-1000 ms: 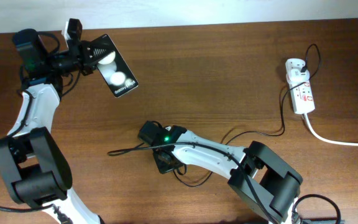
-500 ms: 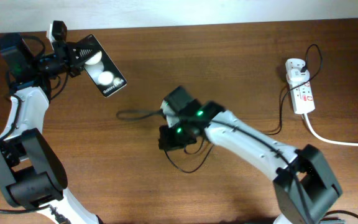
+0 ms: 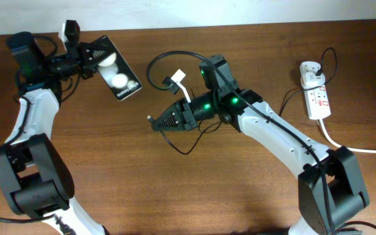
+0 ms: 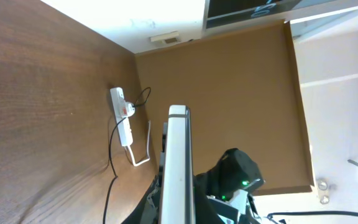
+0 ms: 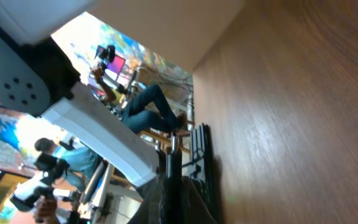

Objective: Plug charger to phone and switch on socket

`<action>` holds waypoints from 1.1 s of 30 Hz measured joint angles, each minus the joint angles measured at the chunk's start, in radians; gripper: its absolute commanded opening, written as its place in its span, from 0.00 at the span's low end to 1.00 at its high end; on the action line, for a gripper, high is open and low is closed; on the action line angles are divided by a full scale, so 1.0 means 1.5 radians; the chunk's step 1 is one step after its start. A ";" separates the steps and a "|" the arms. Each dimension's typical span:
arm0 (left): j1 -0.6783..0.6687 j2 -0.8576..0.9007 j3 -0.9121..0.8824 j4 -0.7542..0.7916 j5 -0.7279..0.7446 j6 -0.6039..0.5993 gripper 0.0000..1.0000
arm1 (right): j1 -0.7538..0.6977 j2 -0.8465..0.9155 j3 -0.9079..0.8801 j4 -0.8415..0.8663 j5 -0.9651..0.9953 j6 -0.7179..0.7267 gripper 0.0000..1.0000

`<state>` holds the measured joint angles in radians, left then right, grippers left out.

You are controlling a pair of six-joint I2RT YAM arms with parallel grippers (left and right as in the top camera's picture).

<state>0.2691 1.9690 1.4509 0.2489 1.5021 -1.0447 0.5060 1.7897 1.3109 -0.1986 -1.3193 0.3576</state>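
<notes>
My left gripper [image 3: 95,57] at the far left is shut on the black phone [image 3: 119,78] and holds it tilted above the table. In the left wrist view the phone [image 4: 178,162] shows edge-on, pointing toward my right arm. My right gripper [image 3: 162,121] is shut on the charger's black connector [image 3: 151,119], raised and aimed left, below and right of the phone. The thin black cable [image 3: 163,55] loops behind it. In the right wrist view the connector [image 5: 174,167] stands straight between the fingers [image 5: 174,190]. The white socket strip [image 3: 318,101] lies far right with the white plug adapter [image 3: 310,70] in it.
The socket's thick white cord [image 3: 358,149] runs off the right edge. A small camera on a white bracket is fixed to my right wrist. Slack cable loops on the wood [image 3: 183,150] under my right arm. The socket also shows in the left wrist view [image 4: 124,121].
My right gripper has lifted the connector and cable off the table and swung up and left, turning to point at the phone. My left arm moved the phone slightly left.
</notes>
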 measured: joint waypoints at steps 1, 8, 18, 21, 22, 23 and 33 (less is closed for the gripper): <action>-0.007 0.000 0.000 0.000 -0.006 -0.004 0.00 | 0.000 0.000 0.000 0.015 0.000 0.018 0.04; -0.047 -0.001 -0.001 0.189 -0.035 -0.120 0.00 | 0.000 0.000 0.000 0.100 0.057 0.160 0.04; -0.057 -0.003 0.000 0.364 -0.019 -0.330 0.00 | 0.000 -0.001 0.000 0.181 0.097 0.237 0.04; -0.057 -0.003 0.000 0.365 -0.009 -0.345 0.00 | 0.000 -0.001 0.000 0.202 0.100 0.239 0.04; -0.057 -0.003 0.000 0.364 -0.007 -0.346 0.00 | 0.000 -0.001 0.000 0.207 0.100 0.240 0.04; -0.057 -0.003 0.000 0.365 -0.005 -0.347 0.00 | 0.000 -0.001 0.000 0.212 0.100 0.241 0.04; -0.057 -0.003 0.000 0.365 0.021 -0.349 0.00 | 0.000 -0.001 0.000 0.222 0.113 0.243 0.04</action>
<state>0.1833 1.9652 1.4506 0.7971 1.5330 -1.5681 0.5060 1.7885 1.3109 0.1349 -1.1503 0.7227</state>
